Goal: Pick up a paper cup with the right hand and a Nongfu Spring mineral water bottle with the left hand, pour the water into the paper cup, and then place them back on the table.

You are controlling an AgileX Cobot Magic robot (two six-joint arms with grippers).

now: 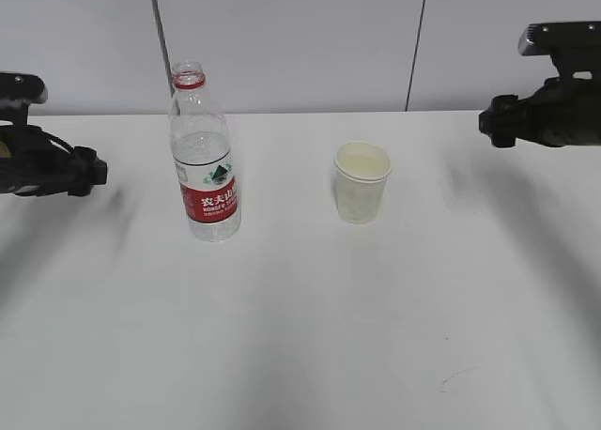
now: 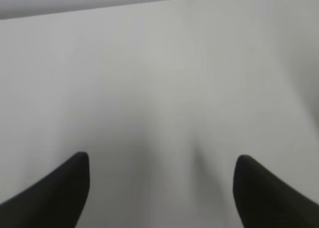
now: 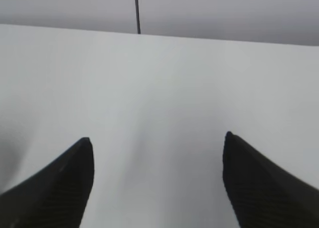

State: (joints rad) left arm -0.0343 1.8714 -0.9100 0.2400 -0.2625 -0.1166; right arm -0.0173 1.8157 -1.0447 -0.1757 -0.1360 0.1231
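Upright, the Nongfu Spring bottle (image 1: 204, 158) is seen left of the paper cup (image 1: 362, 181).
Both claws, left (image 2: 162, 188) and right (image 3: 157, 180), are spread, nothing gripped.

A: How was the light?

B: Bright, even and diffuse. The table (image 1: 310, 336) carried only soft grey shadows, fanning toward six o'clock beneath each arm.

A: Any glare?

B: Small highlights on the bottle (image 1: 204, 158); the cup (image 1: 362, 182) looked washed out, pale against the white.

A: Sharpness?

B: The exterior view was fairly crisp. Both wrist views were soft, the dark fingers (image 2: 52, 195) at six o'clock blurred at their edges.
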